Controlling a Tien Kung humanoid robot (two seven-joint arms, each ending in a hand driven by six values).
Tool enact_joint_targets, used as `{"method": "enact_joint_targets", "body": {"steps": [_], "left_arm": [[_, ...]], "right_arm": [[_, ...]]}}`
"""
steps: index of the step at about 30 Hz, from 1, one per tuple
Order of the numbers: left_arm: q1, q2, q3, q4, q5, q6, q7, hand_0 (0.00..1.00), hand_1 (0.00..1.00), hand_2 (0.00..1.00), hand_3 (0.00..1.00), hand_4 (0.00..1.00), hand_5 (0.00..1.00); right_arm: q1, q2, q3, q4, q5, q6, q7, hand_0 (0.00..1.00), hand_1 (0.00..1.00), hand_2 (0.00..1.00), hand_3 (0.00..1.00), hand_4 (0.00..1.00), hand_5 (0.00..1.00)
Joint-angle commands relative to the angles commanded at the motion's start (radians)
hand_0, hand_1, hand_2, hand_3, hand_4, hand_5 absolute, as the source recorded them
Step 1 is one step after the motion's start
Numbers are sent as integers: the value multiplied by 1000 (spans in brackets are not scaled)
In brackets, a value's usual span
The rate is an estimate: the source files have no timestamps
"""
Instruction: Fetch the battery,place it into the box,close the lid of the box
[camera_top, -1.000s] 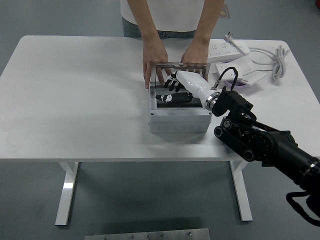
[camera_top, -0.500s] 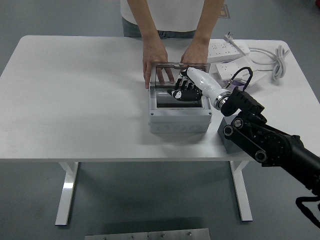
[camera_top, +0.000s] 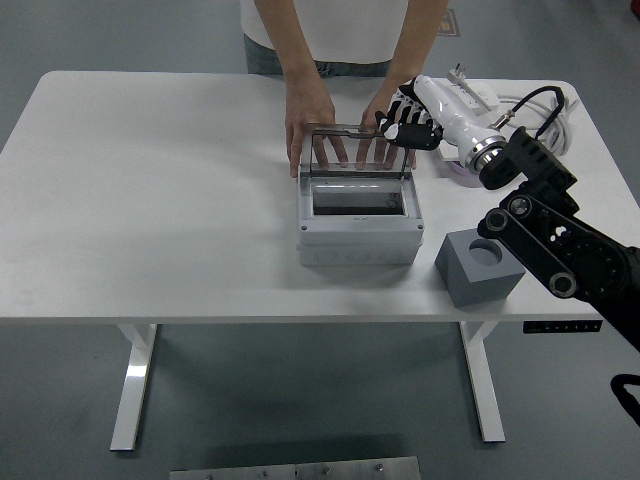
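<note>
The grey box (camera_top: 360, 240) stands at the table's middle with its clear lid (camera_top: 350, 152) upright at the far side. A dark battery (camera_top: 355, 200) lies inside the box. My right hand (camera_top: 405, 126) hovers at the lid's upper right corner, its fingers loosely bent and holding nothing. I cannot tell whether they touch the lid. A person at the far side rests one hand (camera_top: 308, 120) at the lid's left edge and the other hand (camera_top: 385, 108) behind the lid. My left arm is out of view.
A grey block (camera_top: 478, 266) with a round hole sits right of the box, under my right forearm. A white power strip (camera_top: 455, 95) and cables (camera_top: 550, 120) lie at the back right. Bare table (camera_top: 150, 180) stretches to the left.
My right hand has come up out of the box, empty, and moved back and right to the lid's top corner. The battery stays in the box. The grey block is now uncovered.
</note>
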Motion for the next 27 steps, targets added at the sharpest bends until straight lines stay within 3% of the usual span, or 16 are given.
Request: {"method": "enact_joint_targets", "body": {"steps": [8,9,14,15,20,21,26,27], "left_arm": [[-10,-4,-9,-2,14,-9,0,632,698,573,541,500,2],[-12,-4,-10,-2,16,-10,0,632,698,573,541,500,2],[-20,-3,-17,-2,28,-15,0,632,698,573,541,500,2],[-21,-2,-18,-2,31,-16,0,632,698,573,541,500,2],[-31,-3,-23,-3,42,-21,0,632,698,573,541,500,2],[-32,-3,-24,-3,44,-22,0,632,698,573,541,500,2],[-37,-3,-27,-3,50,-25,0,632,698,573,541,500,2],[-37,-3,-28,-3,52,-25,0,632,698,573,541,500,2]], "right_arm": [[47,42,8,-73,-11,-20,59,74,202,250,265,472,197],[50,47,4,-79,-19,-21,62,110,227,274,291,551,188],[69,75,-19,-118,-68,-36,72,110,227,274,291,551,188],[72,81,-23,-127,-77,-40,74,256,310,398,431,681,497],[86,102,-42,-173,-96,-62,87,256,310,398,431,681,497],[89,106,-47,-183,-97,-65,90,565,398,481,471,811,671],[96,118,-68,-217,-100,-72,93,565,398,481,471,811,671],[97,121,-73,-225,-100,-74,93,670,554,611,582,998,905]]}}
